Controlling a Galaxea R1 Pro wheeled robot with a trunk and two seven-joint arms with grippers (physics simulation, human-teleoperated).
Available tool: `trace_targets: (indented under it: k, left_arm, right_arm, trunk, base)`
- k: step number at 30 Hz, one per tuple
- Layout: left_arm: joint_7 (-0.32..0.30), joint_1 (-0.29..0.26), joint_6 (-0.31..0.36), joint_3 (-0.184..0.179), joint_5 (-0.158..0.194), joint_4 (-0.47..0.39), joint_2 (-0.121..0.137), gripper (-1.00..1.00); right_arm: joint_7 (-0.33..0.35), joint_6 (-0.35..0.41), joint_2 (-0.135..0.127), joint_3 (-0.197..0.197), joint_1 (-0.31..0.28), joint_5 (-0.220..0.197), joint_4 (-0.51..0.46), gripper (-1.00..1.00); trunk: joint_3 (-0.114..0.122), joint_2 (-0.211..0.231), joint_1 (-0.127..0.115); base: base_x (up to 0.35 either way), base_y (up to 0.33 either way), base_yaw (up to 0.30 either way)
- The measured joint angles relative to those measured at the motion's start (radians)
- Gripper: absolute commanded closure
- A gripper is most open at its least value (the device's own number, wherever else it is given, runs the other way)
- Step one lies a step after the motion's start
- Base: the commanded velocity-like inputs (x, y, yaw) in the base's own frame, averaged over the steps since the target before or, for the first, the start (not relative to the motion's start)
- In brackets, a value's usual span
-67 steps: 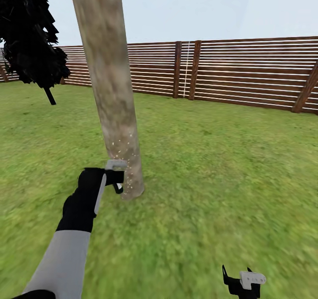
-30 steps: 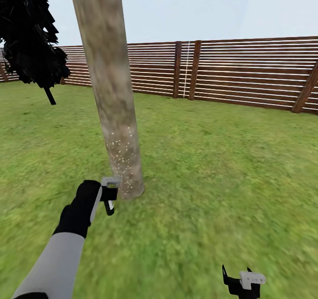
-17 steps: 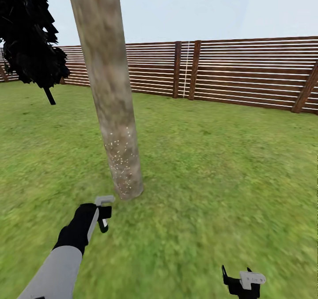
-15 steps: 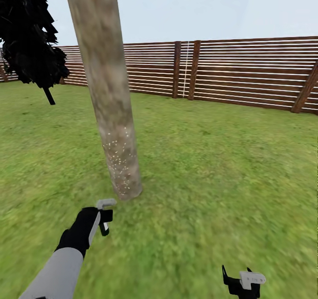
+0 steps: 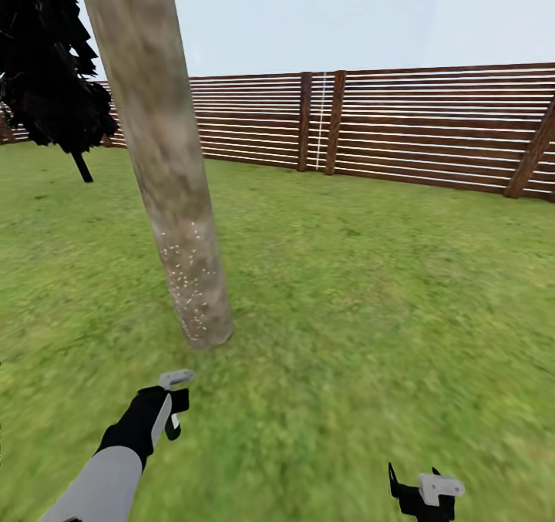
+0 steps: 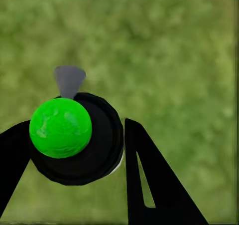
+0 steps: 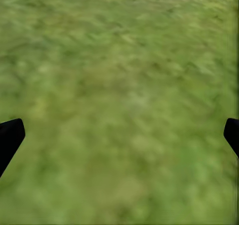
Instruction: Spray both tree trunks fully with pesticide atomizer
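Pale grey-beige bark, flecked low down with pale specks, marks the thick straight tree trunk [image 5: 173, 198] rising from the green grass lawn [image 5: 370, 291] in the head view, with the red-brown slatted wooden fence [image 5: 432, 133] behind. The left gripper [image 5: 173, 402], on a black-and-grey arm, sits low and short of the trunk's base, which lies ahead of it and slightly to the right; a pale grey trigger head [image 5: 176, 378] pokes up at its tip. The right gripper [image 5: 420, 491] hangs far off by the frame's lower edge, so the left arm is clearly the nearer. A second, dark-foliaged tree [image 5: 46, 67] stands far left.

From the left wrist, the small dark pesticide atomizer [image 6: 82, 142], seen end-on with a bright green round face, sits clamped between the black fingers [image 6: 149, 185], its grey nozzle pointing over grass, not bark.

From the right wrist, two black fingertips [image 7: 10, 137] stand wide apart, holding nothing above lawn.
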Motion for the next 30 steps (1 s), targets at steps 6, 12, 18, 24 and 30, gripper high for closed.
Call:
trace_targets:
  k: [6,12,18,24,30]
  left_arm:
    - [0.001,0.0,0.0,0.0,-0.005,0.0,-0.001,1.0]
    - [0.001,0.0,0.0,0.0,-0.008,0.0,-0.001,1.0]
    - [0.001,0.0,0.0,-0.003,-0.008,0.0,0.001,1.0]
    - [0.002,0.0,0.0,-0.003,-0.008,0.001,0.001,1.0]
    - [0.003,0.0,0.0,-0.003,-0.008,0.0,0.001,1.0]
  right_arm:
    - [-0.001,0.0,0.0,0.0,0.0,-0.001,0.028,-1.0]
    - [-0.002,0.0,0.0,0.0,0.0,-0.002,0.031,-1.0]
    - [-0.002,0.0,-0.001,0.0,0.0,-0.002,0.031,-1.0]
    - [-0.001,0.0,-0.001,0.0,0.0,0.0,0.032,-1.0]
    - [0.0,0.0,0.0,0.0,0.0,0.0,0.032,-1.0]
  trunk:
    - [0.0,0.0,0.0]
    - [0.0,0.0,0.0]
    - [0.0,0.0,0.0]
    - [0.0,0.0,0.0]
    - [0.0,0.0,0.0]
  base:
    - [0.0,-0.272,0.268]
    - [0.005,-0.272,0.277]
    - [0.135,-0.256,0.076]
    - [0.228,-0.207,0.001]
    - [0.188,-0.223,0.0]
